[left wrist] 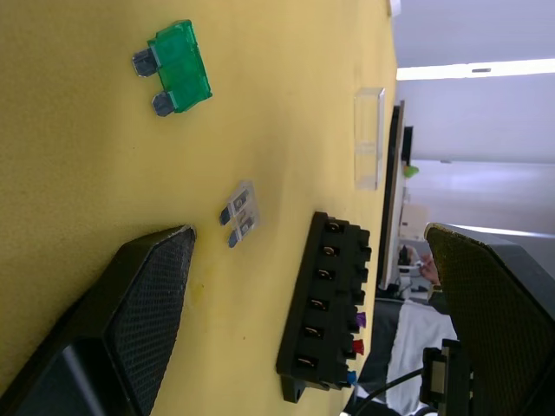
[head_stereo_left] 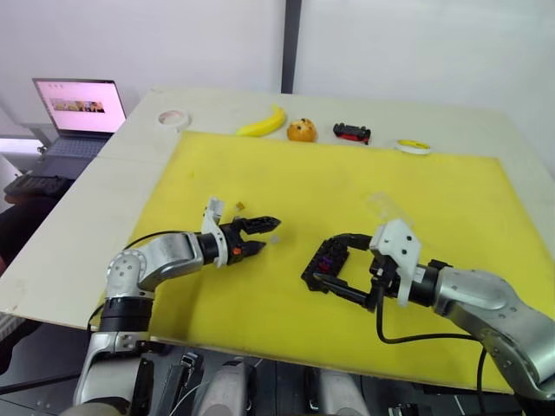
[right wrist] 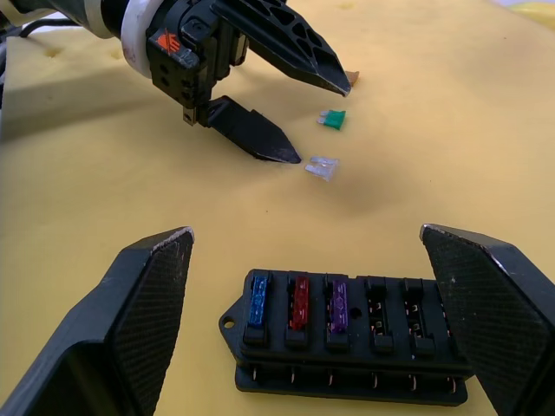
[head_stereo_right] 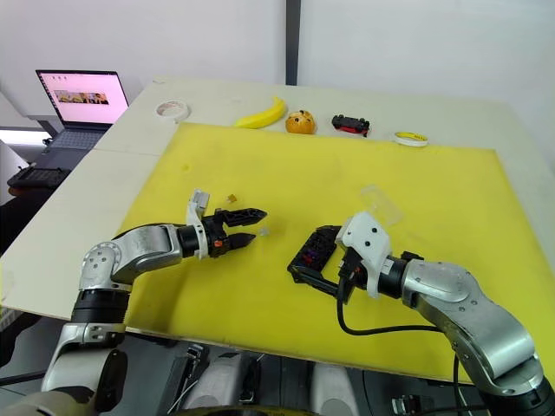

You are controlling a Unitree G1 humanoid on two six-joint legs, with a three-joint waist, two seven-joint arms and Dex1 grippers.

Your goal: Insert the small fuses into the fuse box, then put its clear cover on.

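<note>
Three fuses, blue, red and purple, sit in your fuse box on the yellow mat, between the right gripper's spread fingers. Your left gripper, fingers apart, hovers by the clear-grey fuse and green fuse. The clear cover lies beyond.

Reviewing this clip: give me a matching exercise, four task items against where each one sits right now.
Items:
1. green fuse
2. clear fuse
3. purple fuse
4. clear cover

Places:
A. seated in the fuse box, next to the red one
B. loose on the yellow mat, just off the left gripper fingertips
C. loose on the mat, beyond the clear fuse
D. empty on the mat, beyond the fuse box

Pairs: 1-C, 2-B, 3-A, 4-D
</note>
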